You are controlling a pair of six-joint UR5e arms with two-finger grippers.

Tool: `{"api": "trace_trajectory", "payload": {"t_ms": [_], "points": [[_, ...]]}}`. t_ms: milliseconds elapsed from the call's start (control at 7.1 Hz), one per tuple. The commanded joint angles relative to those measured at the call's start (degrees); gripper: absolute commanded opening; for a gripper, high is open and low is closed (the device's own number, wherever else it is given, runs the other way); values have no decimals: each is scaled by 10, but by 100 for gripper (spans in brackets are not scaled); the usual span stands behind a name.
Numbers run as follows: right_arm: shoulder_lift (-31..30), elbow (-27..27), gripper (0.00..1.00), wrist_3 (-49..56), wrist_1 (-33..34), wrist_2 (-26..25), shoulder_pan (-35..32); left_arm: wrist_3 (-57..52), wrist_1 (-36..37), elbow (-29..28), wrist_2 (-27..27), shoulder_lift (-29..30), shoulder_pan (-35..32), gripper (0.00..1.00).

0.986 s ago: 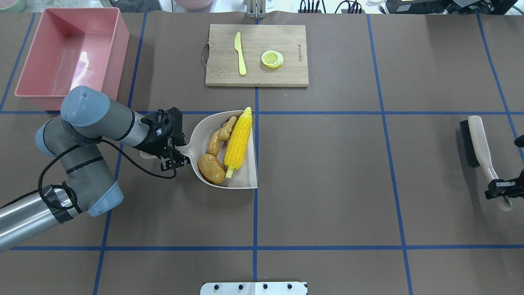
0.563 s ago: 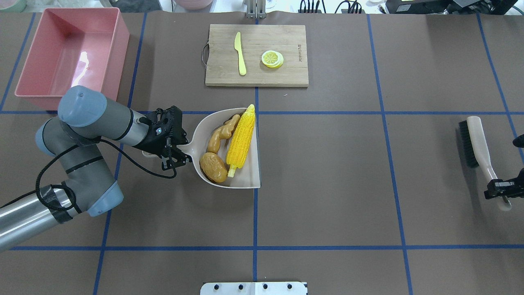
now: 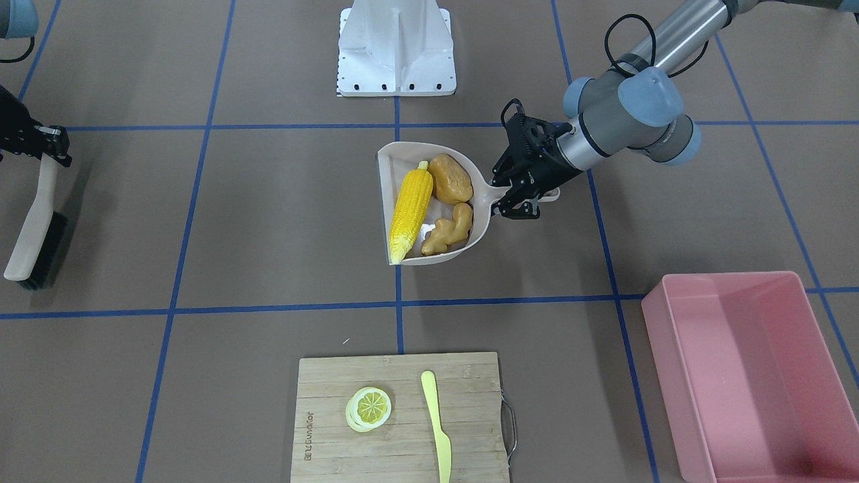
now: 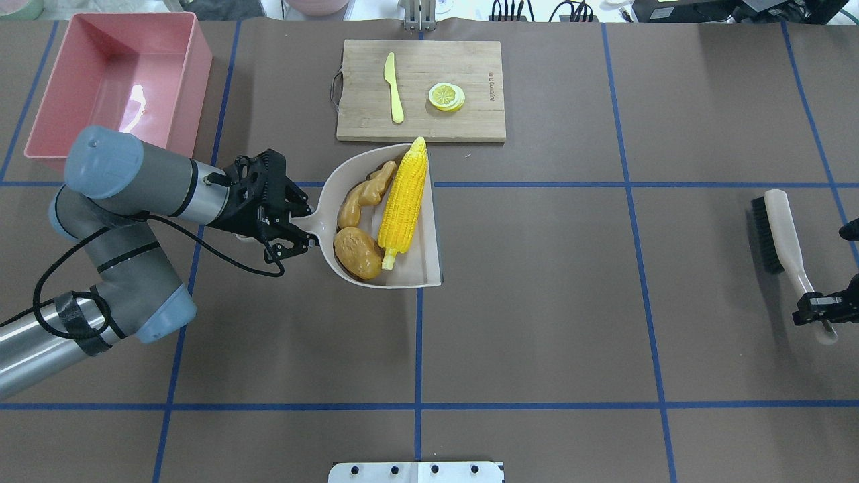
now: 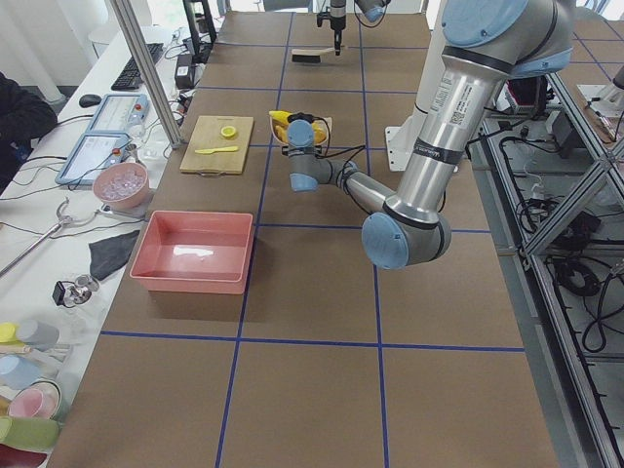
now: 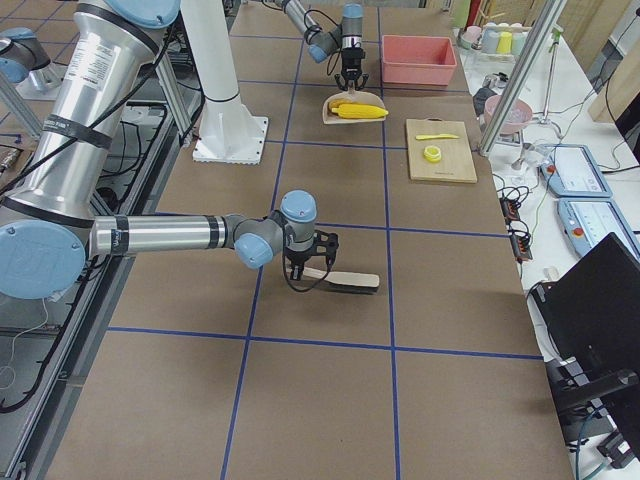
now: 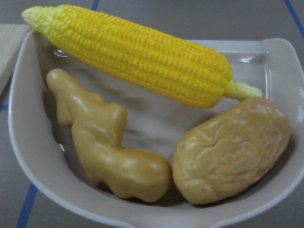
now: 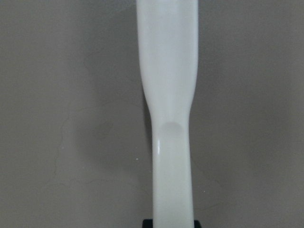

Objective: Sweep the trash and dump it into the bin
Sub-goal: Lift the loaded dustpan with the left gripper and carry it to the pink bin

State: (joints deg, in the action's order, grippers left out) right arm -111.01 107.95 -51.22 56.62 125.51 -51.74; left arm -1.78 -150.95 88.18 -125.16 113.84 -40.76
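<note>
My left gripper [image 4: 295, 231] is shut on the handle of the beige dustpan [image 4: 421, 267] and holds it above the table. The yellow corn cob [image 4: 403, 204], the brown-orange potato [image 4: 357, 253] and the tan ginger root [image 4: 366, 194] lie in the pan. They fill the left wrist view: corn [image 7: 142, 61], ginger [image 7: 109, 147], potato [image 7: 232, 149]. The pink bin [image 4: 114, 100] stands at the far left, apart from the pan, with nothing in it. My right gripper [image 4: 820, 314] is shut on the handle of the brush [image 4: 782, 231] at the far right.
A wooden cutting board [image 4: 470, 121] lies at the far middle with a thin yellow knife [image 4: 394, 90] and a lemon slice [image 4: 446, 96] on it. The pan's far tip reaches the board's near edge in the overhead view. The robot base plate [image 4: 416, 471] is at the near edge.
My left gripper has raised the dustpan and moved it away from the robot, toward the cutting board, tilting it a little. The three toys stayed in the pan. The right arm barely moved.
</note>
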Motion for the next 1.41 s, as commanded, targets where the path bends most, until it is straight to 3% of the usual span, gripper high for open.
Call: {"api": "trace_trajectory", "payload": {"t_ms": [0, 141, 282, 563, 704, 845, 1127, 1268], "points": [[1, -1, 14, 0, 1, 0, 1, 95, -10, 16, 0, 2, -46, 0], [1, -2, 28, 1, 2, 0, 1, 119, -14, 16, 4, 1, -67, 0], [2, -5, 34, 1, 2, 0, 2, 123, -24, 24, 29, 2, -90, 0], [4, -8, 48, 1, 2, 0, 3, 125, -60, 35, 147, -5, -114, 0], [4, -8, 61, 0, 2, 0, 3, 181, -100, 35, 206, -25, -121, 0], [4, -8, 96, 0, 2, 0, 2, 249, -123, 35, 210, -62, -122, 0], [2, -1, 99, 1, 2, 1, 0, 376, -133, 40, 189, -106, -150, 0], [-4, 12, 100, 1, 2, 9, -5, 383, -125, 41, 179, -108, -165, 0]]}}
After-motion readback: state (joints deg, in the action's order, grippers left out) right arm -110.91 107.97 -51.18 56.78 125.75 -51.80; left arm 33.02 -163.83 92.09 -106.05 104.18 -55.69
